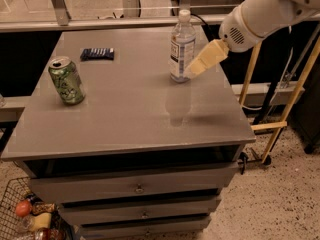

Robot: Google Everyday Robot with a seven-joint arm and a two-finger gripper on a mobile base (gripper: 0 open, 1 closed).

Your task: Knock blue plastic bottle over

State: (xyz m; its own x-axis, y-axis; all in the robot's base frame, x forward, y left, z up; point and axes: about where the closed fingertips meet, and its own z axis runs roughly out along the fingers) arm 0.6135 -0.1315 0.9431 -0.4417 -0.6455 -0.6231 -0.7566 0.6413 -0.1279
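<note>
The blue plastic bottle (182, 47) stands upright on the grey table (125, 114), right of centre toward the back. It is clear, with a white cap and a white-and-blue label. My gripper (194, 68) reaches in from the upper right on the white arm (260, 14). Its tan tip is at the bottle's lower right side, touching or almost touching it.
A green soda can (66, 80) stands at the table's left. A flat dark blue packet (97, 53) lies at the back left. Drawers run below the tabletop. A wire basket (25, 216) with items sits on the floor at lower left. A wooden frame (285, 109) stands to the right.
</note>
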